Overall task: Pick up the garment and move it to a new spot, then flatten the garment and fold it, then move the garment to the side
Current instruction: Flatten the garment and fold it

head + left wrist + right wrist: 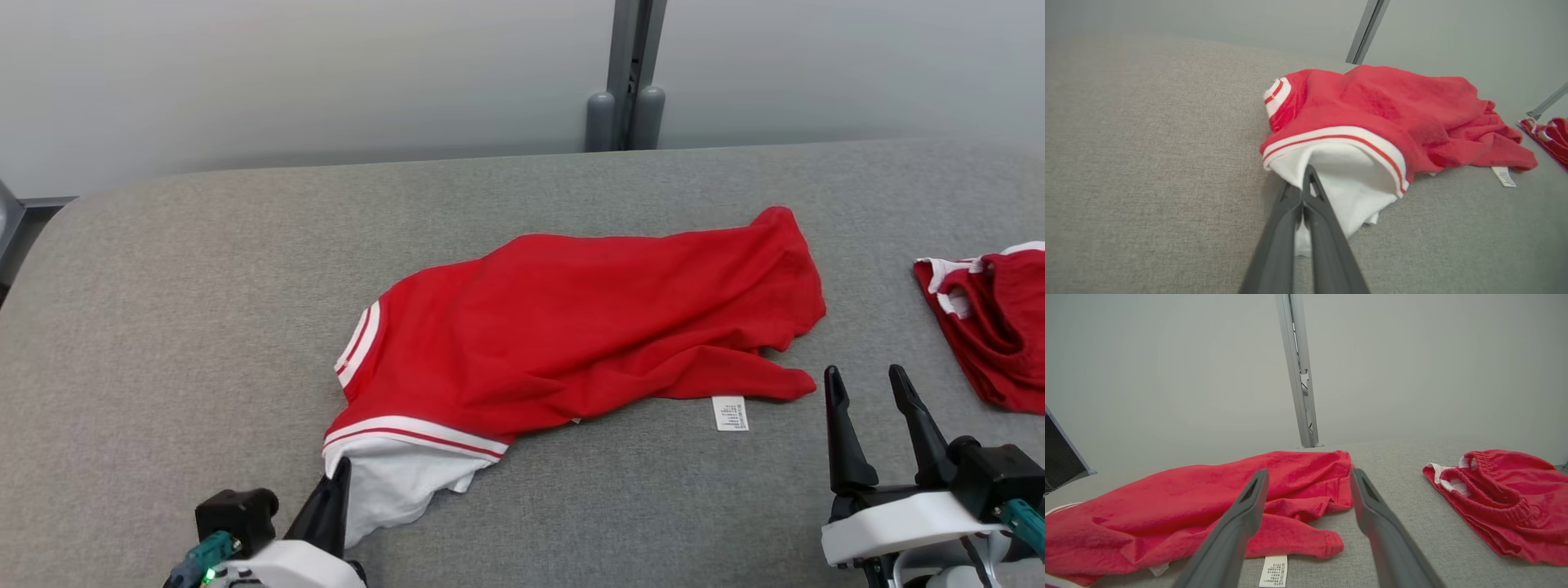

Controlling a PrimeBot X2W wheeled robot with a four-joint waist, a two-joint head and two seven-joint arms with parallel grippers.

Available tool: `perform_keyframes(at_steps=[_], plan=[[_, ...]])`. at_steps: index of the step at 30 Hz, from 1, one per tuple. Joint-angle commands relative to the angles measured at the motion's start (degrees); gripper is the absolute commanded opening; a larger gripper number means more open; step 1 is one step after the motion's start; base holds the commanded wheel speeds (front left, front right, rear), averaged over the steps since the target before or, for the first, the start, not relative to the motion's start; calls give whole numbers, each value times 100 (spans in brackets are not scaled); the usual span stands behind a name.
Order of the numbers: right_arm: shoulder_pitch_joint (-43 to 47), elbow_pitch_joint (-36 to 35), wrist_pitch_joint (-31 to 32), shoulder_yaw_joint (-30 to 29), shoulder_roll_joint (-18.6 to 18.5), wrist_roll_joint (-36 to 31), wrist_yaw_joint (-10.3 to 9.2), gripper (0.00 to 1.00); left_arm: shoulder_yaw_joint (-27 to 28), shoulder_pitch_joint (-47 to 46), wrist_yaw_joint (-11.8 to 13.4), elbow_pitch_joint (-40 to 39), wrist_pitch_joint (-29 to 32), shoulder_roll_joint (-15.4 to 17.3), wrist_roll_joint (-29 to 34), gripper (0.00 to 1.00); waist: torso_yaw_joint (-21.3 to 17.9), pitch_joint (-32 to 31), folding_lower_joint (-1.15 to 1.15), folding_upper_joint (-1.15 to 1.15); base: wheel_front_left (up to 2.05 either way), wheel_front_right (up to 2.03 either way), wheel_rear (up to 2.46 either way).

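Observation:
The garment point(571, 327) is a red shirt with white striped trim, lying crumpled across the grey table point(163, 286). Its white hem end points toward the near left. My left gripper point(336, 474) is shut on that white fabric; in the left wrist view the closed fingers point(1290, 228) pinch the white cloth under the striped band of the garment point(1392, 110). My right gripper point(865, 374) stands open just off the shirt's right end, holding nothing. In the right wrist view the right gripper point(1309, 473) faces the garment point(1188, 502) and its white label point(1274, 571).
A second red piece of clothing point(996, 318) with white trim lies bunched at the table's right edge, also seen as red clothing point(1502, 498) in the right wrist view. A grey post point(624, 82) stands behind the table's far edge. Bare table surface stretches to the left and back.

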Motion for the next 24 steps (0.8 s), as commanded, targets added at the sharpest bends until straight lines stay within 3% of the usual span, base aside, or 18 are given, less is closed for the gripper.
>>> perform_keyframes(at_steps=[1,17,18,19,20,24], plan=[[-52,23,-28,5,-32,-25,1,100,68,-214,-4,169,-12,19,-42,0,-80,20,0,0,0,0,0],[-116,130,-28,3,-30,-108,1,100,365,-1253,-185,2196,-579,41,-206,1,-468,171,0,0,0,0,0],[-119,144,-28,-6,-29,-121,1,100,360,-1297,-190,2288,-657,34,-181,38,-458,165,0,0,0,0,0],[-132,165,-28,-21,-29,-136,1,100,364,-1328,-202,2373,-738,10,-175,89,-435,151,0,0,0,0,0],[-149,187,-28,-29,-29,-166,1,100,360,-1343,-208,2453,-807,-12,-180,100,-405,135,0,0,0,0,0],[-306,297,33,-95,-28,-351,1,100,326,-1416,-232,2614,-1150,-47,-101,100,-228,38,0,0,0,0,0]])
